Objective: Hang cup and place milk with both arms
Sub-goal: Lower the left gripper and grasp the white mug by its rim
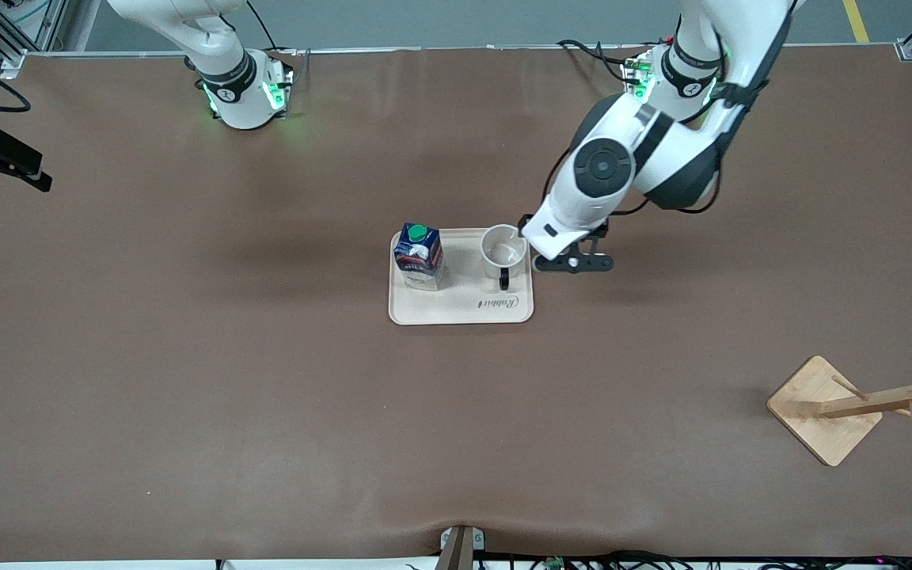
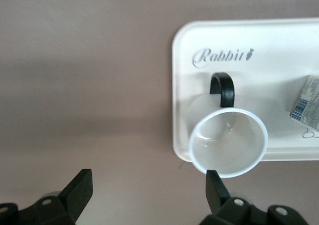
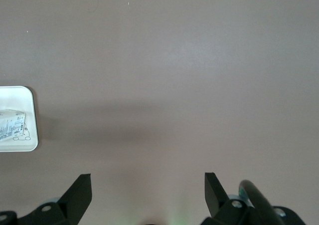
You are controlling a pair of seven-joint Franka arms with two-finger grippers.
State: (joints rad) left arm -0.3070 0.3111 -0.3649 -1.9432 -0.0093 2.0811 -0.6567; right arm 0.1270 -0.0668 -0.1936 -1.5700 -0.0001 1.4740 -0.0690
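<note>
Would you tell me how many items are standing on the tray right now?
2: the milk stands at the tray's end toward the right arm, and the cup at its end toward the left arm, beside the left gripper. Nothing appears hidden.

On my brown table: one cream tray, rounded corners, "Rabbit" lettering on its rim nearest the front camera, mid-table; one wooden rack, square base with pegged post, near the front edge toward my left arm's end.
</note>
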